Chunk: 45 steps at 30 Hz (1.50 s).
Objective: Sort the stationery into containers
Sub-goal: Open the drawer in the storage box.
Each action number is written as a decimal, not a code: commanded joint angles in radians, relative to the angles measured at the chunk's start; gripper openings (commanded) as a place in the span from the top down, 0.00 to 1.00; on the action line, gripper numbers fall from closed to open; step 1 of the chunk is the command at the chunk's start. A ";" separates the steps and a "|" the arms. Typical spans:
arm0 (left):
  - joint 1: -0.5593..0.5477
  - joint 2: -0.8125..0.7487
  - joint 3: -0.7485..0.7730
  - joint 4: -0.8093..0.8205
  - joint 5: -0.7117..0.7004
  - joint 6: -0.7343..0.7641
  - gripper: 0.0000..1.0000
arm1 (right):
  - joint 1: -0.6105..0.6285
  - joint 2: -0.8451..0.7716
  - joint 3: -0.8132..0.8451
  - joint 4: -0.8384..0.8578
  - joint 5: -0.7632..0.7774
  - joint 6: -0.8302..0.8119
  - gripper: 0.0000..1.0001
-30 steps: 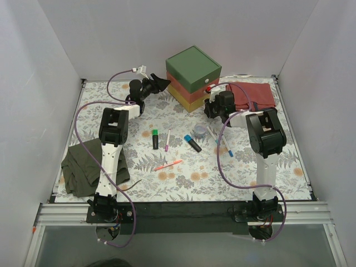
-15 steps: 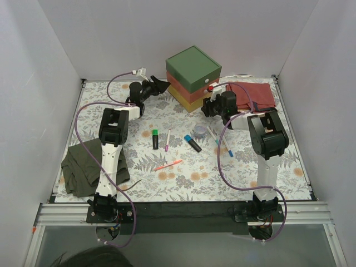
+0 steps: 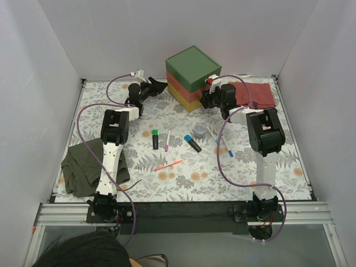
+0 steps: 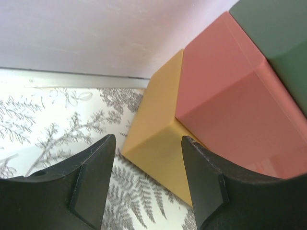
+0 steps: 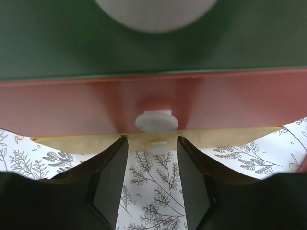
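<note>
The cube drawer box (image 3: 193, 78) stands at the back, in green, salmon-red and yellow layers. My right gripper (image 3: 209, 95) is open right at its knob side. In the right wrist view the gripper (image 5: 152, 143) has its fingers either side of the yellow drawer's white knob (image 5: 158, 146), under the salmon drawer's knob (image 5: 157, 120). My left gripper (image 3: 162, 84) is open beside the box's left corner (image 4: 158, 139). On the mat lie a green-capped marker (image 3: 155, 138), pink pen (image 3: 167, 140), blue-capped marker (image 3: 192, 143), tape roll (image 3: 197, 132), orange-red pen (image 3: 168, 164) and white pens (image 3: 227, 144).
A folded red cloth (image 3: 255, 94) lies right of the box, behind my right arm. An olive-green cloth (image 3: 89, 166) lies at the left near the front. White walls close in the back and both sides. A person's head (image 3: 83, 253) shows at the bottom edge.
My right gripper has moved back and up against the box's knob side. My left gripper has stayed almost in place by the box's left corner.
</note>
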 commanded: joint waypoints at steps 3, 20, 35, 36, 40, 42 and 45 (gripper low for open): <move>0.004 0.046 0.127 -0.034 0.000 -0.007 0.43 | -0.002 0.056 0.117 -0.073 -0.011 -0.023 0.47; 0.013 0.042 0.113 -0.008 -0.006 -0.023 0.42 | 0.001 0.120 0.244 -0.199 0.011 -0.024 0.58; 0.019 0.035 0.100 -0.008 -0.013 -0.015 0.42 | 0.004 0.080 0.180 -0.211 0.014 -0.070 0.92; 0.021 0.034 0.098 -0.008 -0.013 -0.016 0.42 | 0.004 0.074 0.171 -0.208 0.018 -0.074 0.94; 0.019 0.032 0.092 -0.008 -0.013 -0.013 0.42 | -0.002 0.017 0.105 -0.180 0.006 -0.078 0.98; 0.019 0.032 0.093 -0.009 -0.011 -0.010 0.42 | -0.002 0.007 0.088 -0.176 0.005 -0.078 0.99; 0.019 0.031 0.095 -0.012 -0.011 -0.006 0.42 | -0.001 -0.007 0.077 -0.176 0.015 -0.077 0.99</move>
